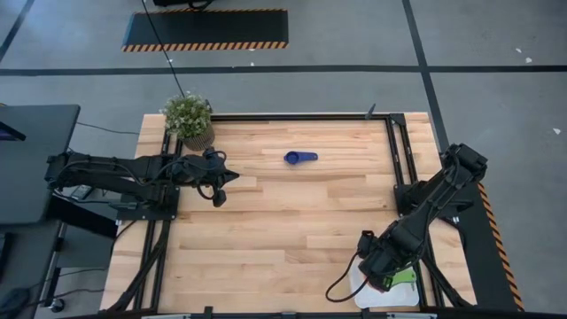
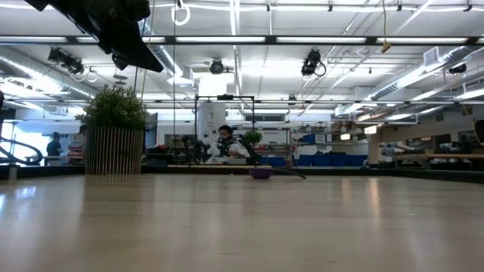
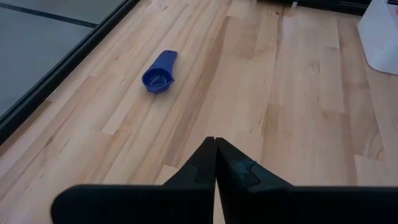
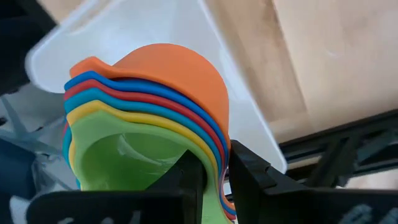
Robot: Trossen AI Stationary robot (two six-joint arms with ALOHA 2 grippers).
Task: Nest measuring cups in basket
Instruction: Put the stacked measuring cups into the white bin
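A stack of nested measuring cups (image 4: 149, 118), orange outermost and green innermost, hangs over the white basket (image 4: 155, 28) at the table's near right corner (image 1: 400, 298). My right gripper (image 1: 388, 268) is shut on this stack. A single dark blue measuring cup (image 1: 299, 158) lies upright on its base on the bare wood at the far middle, also seen in the left wrist view (image 3: 158, 73). My left gripper (image 1: 221, 182) hangs shut above the table's left side, touching nothing, its fingertips together (image 3: 215, 142). My right gripper (image 4: 214, 171) pinches the layered edges of the nested stack (image 4: 216, 163) between its two fingers. One finger (image 4: 189, 180) stands on the green cup's inner side, the other (image 4: 252, 177) outside the stack. The fingers come steeply from above. The stack is tilted over the basket; whether it touches the basket cannot be told.
A potted green plant (image 1: 189, 117) stands at the far left corner. Black frame rails (image 1: 399, 151) run along the table's right and left sides. Open wood lies between the blue cup and the basket.
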